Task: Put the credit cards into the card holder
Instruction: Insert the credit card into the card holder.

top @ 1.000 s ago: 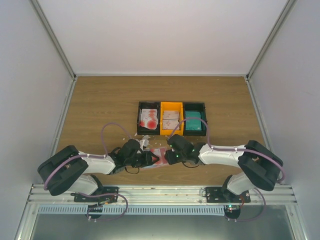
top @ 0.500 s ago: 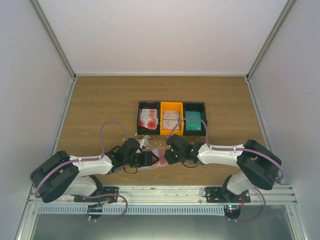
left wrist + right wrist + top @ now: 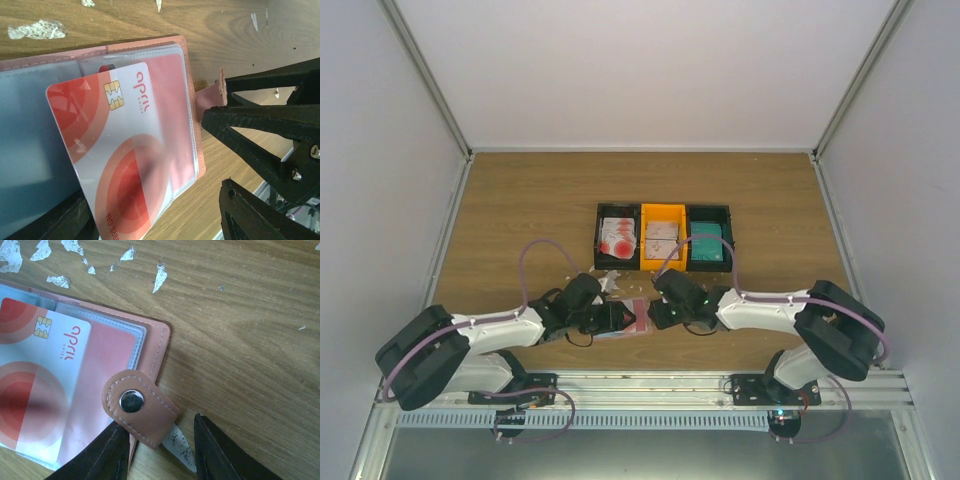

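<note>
Wooden table [image 3: 250, 340] with white scraps [image 3: 160, 275] scattered just past the holder [image 3: 157, 342], one more right by its snap tab [image 3: 142, 407]. Three-bin tray [image 3: 620, 208] farther back, cards [image 3: 618, 235] in every bin, close behind the grippers. Holder lying open and flat near the front edge, red-and-white card [image 3: 125, 165] partway in a clear sleeve, one end sticking out. Jaws of the left gripper [image 3: 620, 320] spread wide either side of that card, not pinching it. Same deal on the right gripper [image 3: 160, 432]: fingers apart, one touching the tab, nothing clamped.
</note>
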Available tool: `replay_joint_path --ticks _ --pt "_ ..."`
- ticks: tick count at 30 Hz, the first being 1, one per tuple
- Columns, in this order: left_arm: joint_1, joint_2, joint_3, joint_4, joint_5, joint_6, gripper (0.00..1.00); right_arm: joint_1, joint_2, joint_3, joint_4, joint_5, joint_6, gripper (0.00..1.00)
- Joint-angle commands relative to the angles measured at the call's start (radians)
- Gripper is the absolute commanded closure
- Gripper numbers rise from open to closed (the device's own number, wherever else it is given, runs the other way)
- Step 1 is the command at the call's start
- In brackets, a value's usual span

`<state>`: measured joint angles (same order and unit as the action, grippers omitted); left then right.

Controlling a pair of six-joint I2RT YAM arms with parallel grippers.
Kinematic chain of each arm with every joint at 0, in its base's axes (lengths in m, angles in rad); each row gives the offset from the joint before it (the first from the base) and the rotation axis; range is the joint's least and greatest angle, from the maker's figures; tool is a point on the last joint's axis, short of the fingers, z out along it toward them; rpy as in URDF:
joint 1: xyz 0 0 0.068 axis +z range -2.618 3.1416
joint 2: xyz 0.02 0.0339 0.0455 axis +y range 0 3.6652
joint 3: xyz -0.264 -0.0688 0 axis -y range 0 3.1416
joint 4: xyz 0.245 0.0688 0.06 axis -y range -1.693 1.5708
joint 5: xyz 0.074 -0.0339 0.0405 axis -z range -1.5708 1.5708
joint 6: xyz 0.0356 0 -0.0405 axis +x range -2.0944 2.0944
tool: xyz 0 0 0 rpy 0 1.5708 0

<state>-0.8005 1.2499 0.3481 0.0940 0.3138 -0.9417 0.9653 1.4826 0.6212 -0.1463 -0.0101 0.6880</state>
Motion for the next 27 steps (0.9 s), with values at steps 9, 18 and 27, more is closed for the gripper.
replay_joint_path --ticks 9,18,27 --pt "0.007 -0.048 0.052 -0.264 -0.005 0.094 0.2 0.004 -0.031 -0.042 -0.004 -0.033 0.015 0.62" --pt "0.014 -0.049 0.144 -0.429 -0.014 0.168 0.04 0.004 -0.066 -0.069 0.023 -0.046 0.026 0.58" --pt "0.015 -0.08 0.2 -0.572 -0.091 0.185 0.01 0.004 -0.101 -0.084 0.042 -0.042 0.044 0.54"
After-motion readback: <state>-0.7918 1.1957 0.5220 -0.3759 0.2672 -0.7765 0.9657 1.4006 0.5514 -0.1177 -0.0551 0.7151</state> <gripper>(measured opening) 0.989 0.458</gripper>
